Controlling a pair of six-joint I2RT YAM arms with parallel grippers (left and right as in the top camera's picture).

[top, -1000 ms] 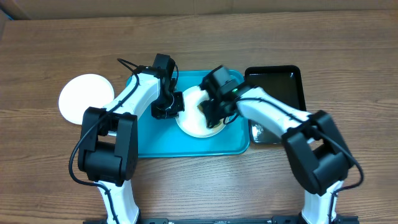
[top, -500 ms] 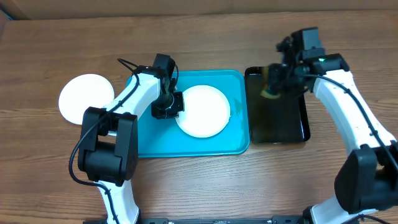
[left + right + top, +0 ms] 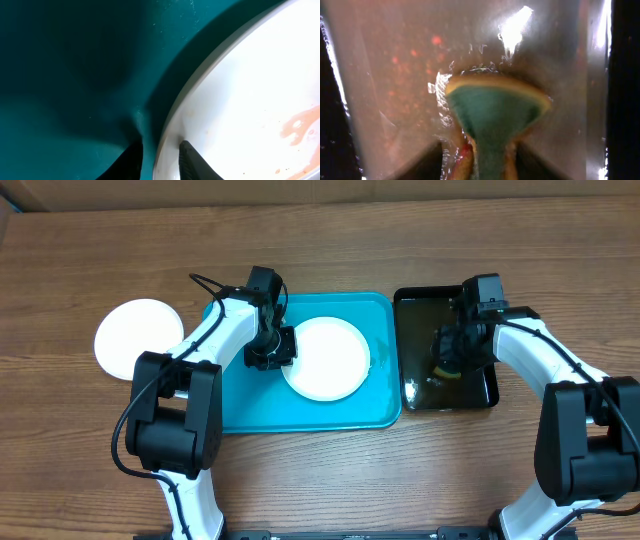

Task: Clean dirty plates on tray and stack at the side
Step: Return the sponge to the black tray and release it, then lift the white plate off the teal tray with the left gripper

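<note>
White plate (image 3: 325,358), red-smeared, flat on turquoise tray (image 3: 300,415); second white plate (image 3: 138,332) well apart, leftward.

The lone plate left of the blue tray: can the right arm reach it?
Probably not: the plate lies beyond the left arm, while the right gripper releases a sponge in the black tray.
</note>
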